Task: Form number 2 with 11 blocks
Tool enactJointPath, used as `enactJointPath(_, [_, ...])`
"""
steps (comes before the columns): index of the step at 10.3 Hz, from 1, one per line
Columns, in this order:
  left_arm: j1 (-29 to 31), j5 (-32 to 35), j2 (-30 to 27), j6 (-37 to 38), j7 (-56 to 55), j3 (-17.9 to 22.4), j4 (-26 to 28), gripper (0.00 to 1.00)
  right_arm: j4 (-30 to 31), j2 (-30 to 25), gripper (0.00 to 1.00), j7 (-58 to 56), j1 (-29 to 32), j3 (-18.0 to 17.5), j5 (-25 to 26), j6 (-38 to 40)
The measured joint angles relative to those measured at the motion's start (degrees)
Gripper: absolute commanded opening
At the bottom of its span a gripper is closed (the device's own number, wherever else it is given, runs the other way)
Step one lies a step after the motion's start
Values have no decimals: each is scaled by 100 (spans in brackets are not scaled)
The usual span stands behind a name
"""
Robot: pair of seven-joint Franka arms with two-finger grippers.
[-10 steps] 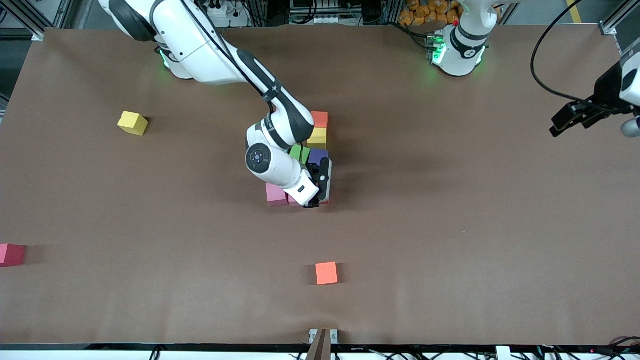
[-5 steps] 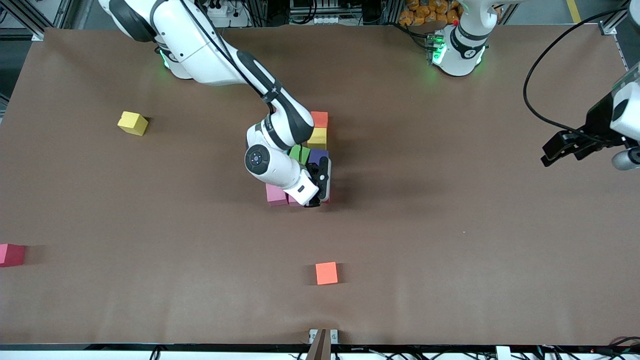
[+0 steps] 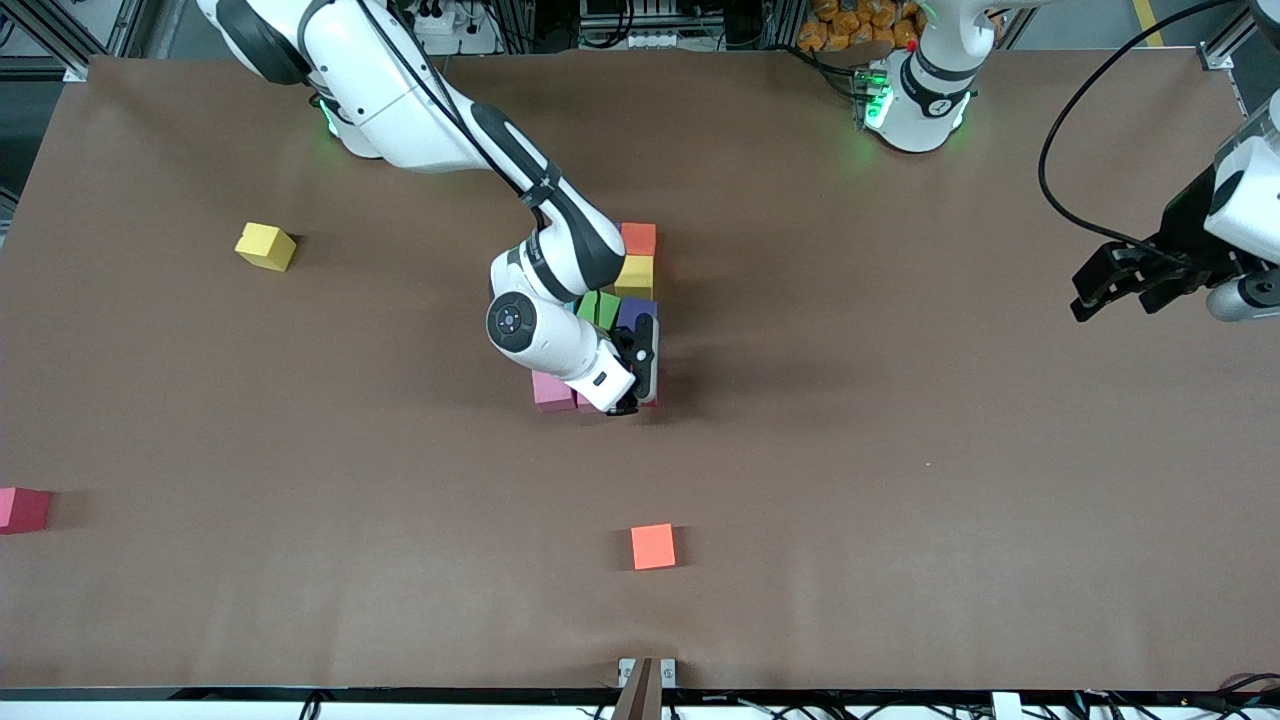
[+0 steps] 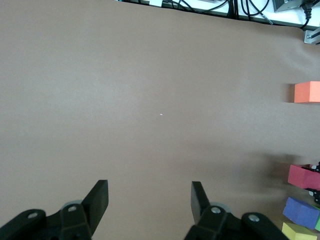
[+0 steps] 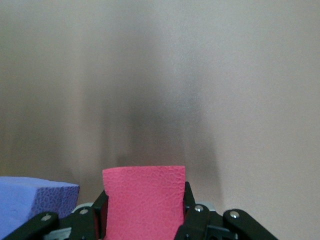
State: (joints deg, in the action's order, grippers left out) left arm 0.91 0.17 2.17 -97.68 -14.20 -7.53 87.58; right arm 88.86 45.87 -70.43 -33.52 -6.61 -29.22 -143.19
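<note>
- Ten blocks or so show, against the eleven needed; the right arm hides part of the group, so the count is loose.
- Group of blocks mid-frame in the front view, on the table (image 3: 900, 500): orange block (image 3: 638, 239) at its top, yellow block (image 3: 634, 277) below it, then green block (image 3: 600, 307) and purple block (image 3: 636, 312) side by side, and pink block (image 3: 552, 390) lowest, with a sliver of a second pink one touching it.
- Loose blocks, three: second yellow block (image 3: 265, 246) in the upper part of the frame toward the right arm's end, dark pink block (image 3: 22, 509) at the frame edge on that same end, second orange block (image 3: 653, 546) low in the centre.
- Per colour: two orange, two yellow, one green, one purple, about four pink or red counting the held one.
- Right end effector (image 3: 628, 402) is down at the lower end of the group, clamped on a pink-red block (image 5: 144, 185), close beside the purple one.
- Left end effector (image 4: 149, 187) hangs over bare table at the left arm's end, fingers apart, empty, moving.
- Risk: letting go so close to a neighbour may knock it out of line.
- Risk: lifting away could drag the block askew and spoil the digit's foot.
- Risk: the edge block may be a hard reach.
</note>
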Motion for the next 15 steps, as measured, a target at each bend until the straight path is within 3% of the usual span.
enactJointPath(7, [-214,314,-70,505,913,-93,-9,75,-6,-20,0,-54,68,-5,-22,200])
enactJointPath(13, [-214,314,-72,619,965,-158,10,75,-5,-31,0,-153,106,-12,-43,303])
enactJointPath(15, [-214,314,-72,618,964,-195,10,75,-4,-31,8,-153,106,-12,-53,300])
